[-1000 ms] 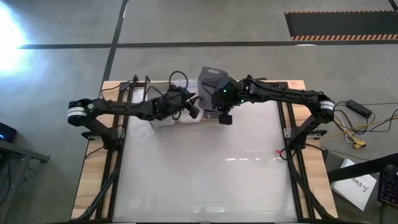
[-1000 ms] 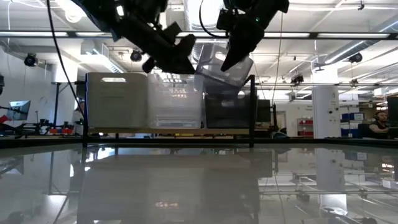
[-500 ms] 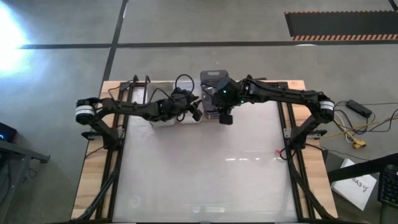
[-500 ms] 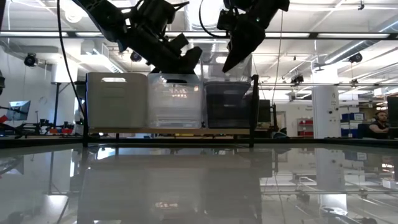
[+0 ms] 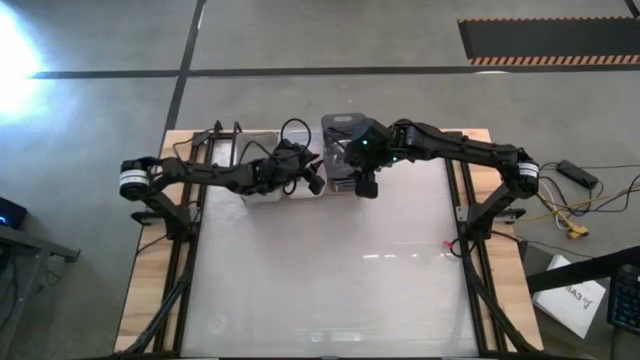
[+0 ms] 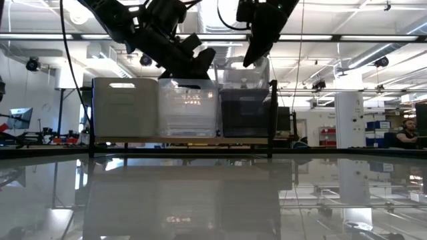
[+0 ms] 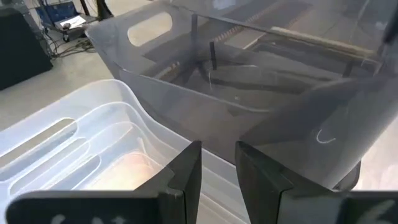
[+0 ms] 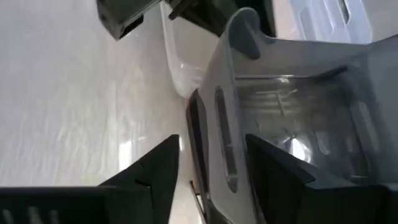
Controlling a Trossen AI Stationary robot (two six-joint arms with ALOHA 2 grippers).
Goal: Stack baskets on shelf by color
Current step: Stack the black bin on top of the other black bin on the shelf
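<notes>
The clear basket (image 6: 243, 72), tilted a second ago, now sits level in the dark basket (image 6: 243, 112) on the shelf (image 6: 180, 141), opening up. Right end effector (image 8: 205, 180) grasps its rim; left end effector (image 7: 217, 171) partly open beside it.

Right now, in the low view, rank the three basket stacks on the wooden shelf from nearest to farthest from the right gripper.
1. The dark grey basket stack, directly under the right gripper, at the shelf's right end.
2. The clear plastic basket stack, middle.
3. The whitish light grey basket, left end.
</notes>
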